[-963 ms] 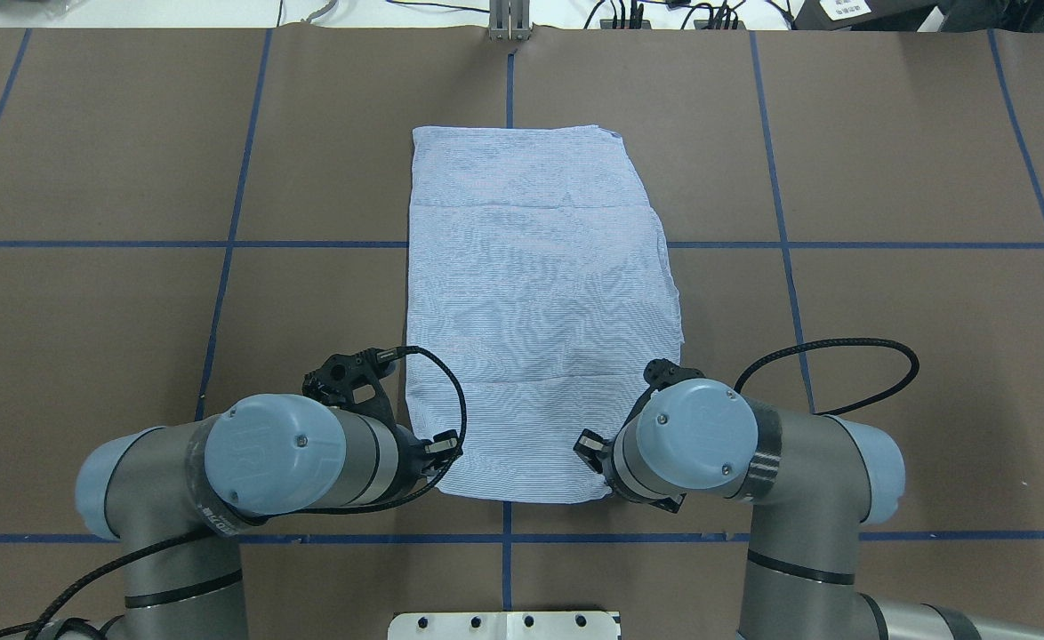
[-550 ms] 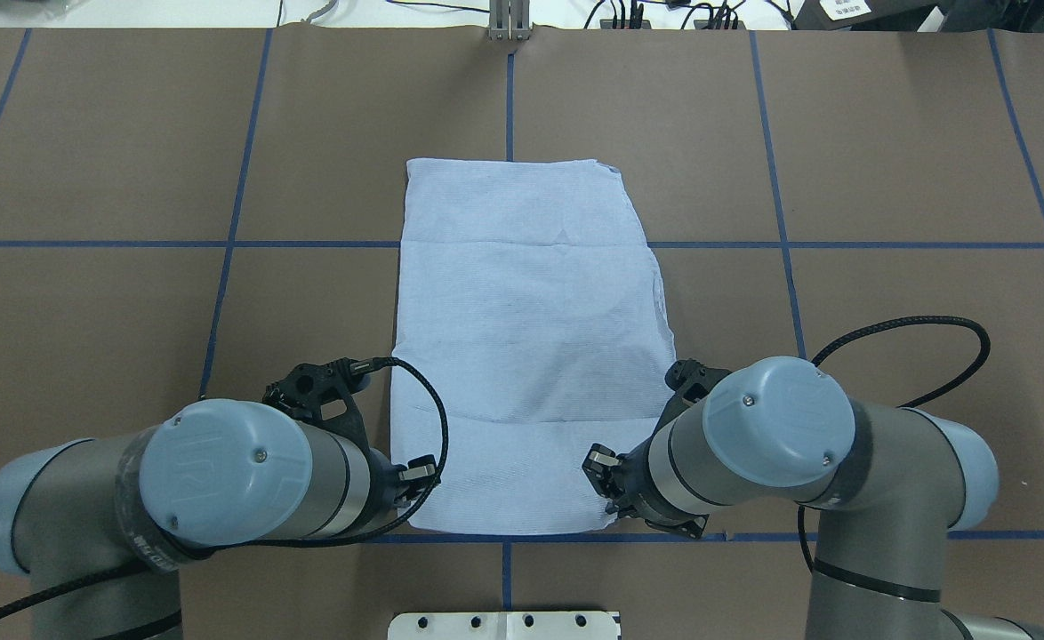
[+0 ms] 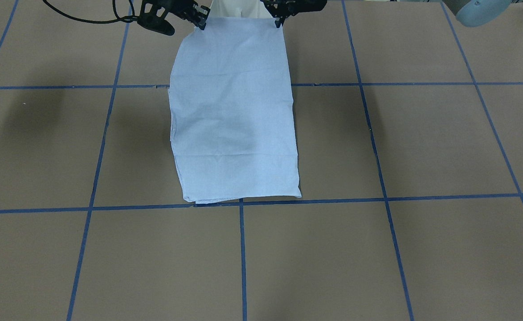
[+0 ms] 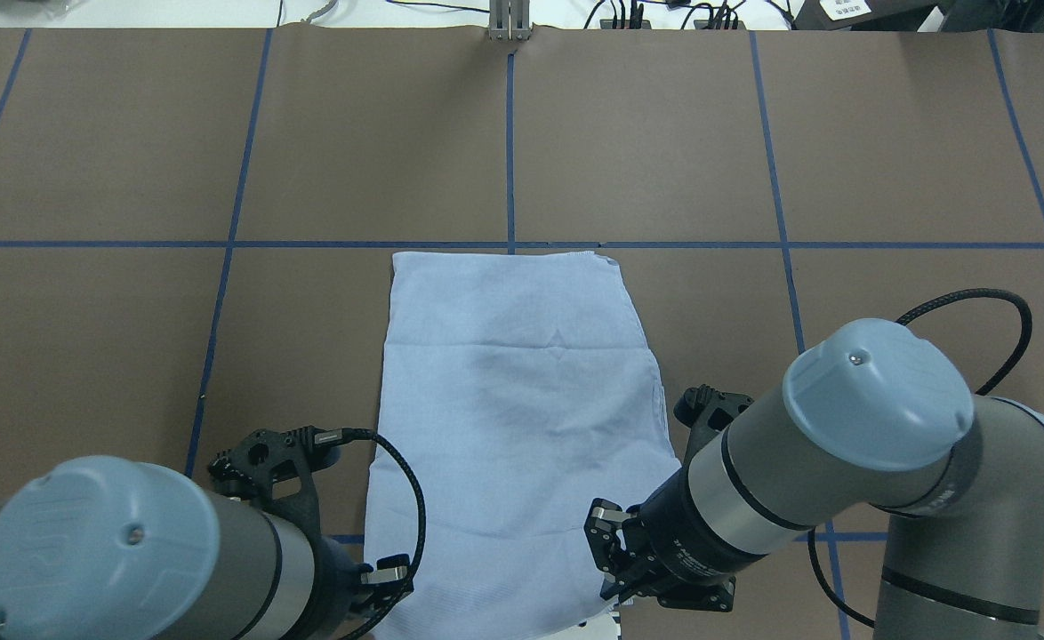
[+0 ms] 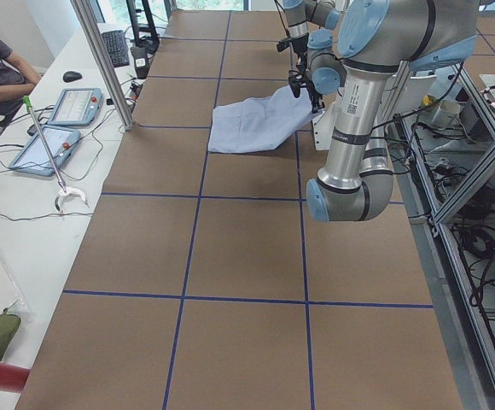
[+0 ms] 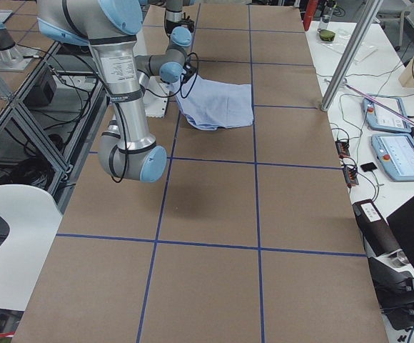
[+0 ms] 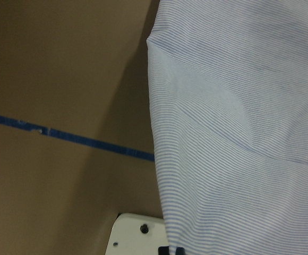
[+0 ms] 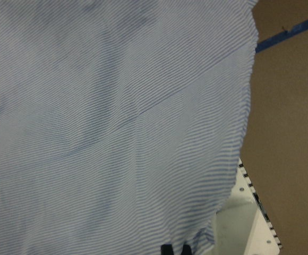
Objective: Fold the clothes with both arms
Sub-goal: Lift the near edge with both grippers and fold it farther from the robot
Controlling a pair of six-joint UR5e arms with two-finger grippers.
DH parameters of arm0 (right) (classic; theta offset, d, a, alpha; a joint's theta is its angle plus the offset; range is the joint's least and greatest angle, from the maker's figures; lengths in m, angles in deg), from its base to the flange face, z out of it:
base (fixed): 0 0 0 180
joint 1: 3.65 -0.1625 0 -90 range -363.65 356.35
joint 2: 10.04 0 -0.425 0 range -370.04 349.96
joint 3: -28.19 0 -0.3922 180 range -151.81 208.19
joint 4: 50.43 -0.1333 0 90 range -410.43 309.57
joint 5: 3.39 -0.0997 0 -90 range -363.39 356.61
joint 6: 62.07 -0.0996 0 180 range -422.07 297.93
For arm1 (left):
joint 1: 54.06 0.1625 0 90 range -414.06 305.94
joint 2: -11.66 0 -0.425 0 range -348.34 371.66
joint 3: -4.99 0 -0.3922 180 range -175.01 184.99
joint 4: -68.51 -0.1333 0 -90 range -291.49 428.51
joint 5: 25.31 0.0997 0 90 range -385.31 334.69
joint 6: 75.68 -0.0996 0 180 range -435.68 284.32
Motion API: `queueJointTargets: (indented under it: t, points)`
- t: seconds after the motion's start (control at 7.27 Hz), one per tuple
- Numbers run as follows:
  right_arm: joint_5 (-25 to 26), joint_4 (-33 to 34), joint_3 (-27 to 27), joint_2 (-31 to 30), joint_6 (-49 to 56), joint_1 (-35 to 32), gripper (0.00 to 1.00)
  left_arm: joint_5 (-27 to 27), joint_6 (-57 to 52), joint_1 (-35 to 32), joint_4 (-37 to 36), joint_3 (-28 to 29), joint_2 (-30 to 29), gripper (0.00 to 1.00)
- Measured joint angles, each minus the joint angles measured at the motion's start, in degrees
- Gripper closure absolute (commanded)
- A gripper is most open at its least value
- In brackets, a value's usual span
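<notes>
Front-facing view: the striped shirt is lying as a long folded panel on the brown worktop, stretching away from the white base plate. Its far edge is resting along a blue tape line. The edge nearest the plate is being held up at both corners. The right hand is clenching one corner and the left hand is clenching the other.

Overhead view: the left hand and right hand are pinching the plate-side corners of the shirt, jaws closed on cloth.

Left side view: the shirt is sloping up toward the plate, behind the near left arm.

Right side view: the shirt is rising at its plate end, beyond the near right arm.

Left wrist view: striped cloth is hanging over the plate.

Right wrist view: cloth is filling the frame, and the plate is showing just past its edge.
</notes>
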Motion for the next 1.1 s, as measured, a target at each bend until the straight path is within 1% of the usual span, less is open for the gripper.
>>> queueJointTargets:
  t: [0.14, 0.28, 0.41, 0.69, 0.83, 1.1]
  points:
    - [-3.68, -0.01, 1.86, 0.03, -0.20, -1.07, 1.00, -1.87, 0.01, 0.30, -1.64, -2.89, -0.08, 1.00]
    - [-5.64, -0.05, 2.60, 0.06, -0.29, -2.46, 1.00, -3.02, 0.03, 0.33, -2.41, -4.67, -0.37, 1.00]
    - [-6.26, -0.07, 1.77, 0.23, -0.17, -3.88, 1.00, -3.46, -0.46, -0.23, -2.57, -5.02, -0.84, 1.00]
    - [-6.09, -0.13, -2.20, 1.21, 1.60, -7.50, 1.00, -3.52, -3.95, -4.20, -2.27, -3.03, -1.25, 1.00]
    - [-6.01, -0.16, -4.51, 2.10, 2.82, -9.42, 1.00, -3.57, -5.81, -6.47, -1.46, -0.87, -1.46, 1.00]
    - [-5.45, -0.16, -8.97, 4.50, 4.34, -12.37, 1.00, -3.64, -7.73, -10.36, 3.04, 4.74, -1.76, 1.00]
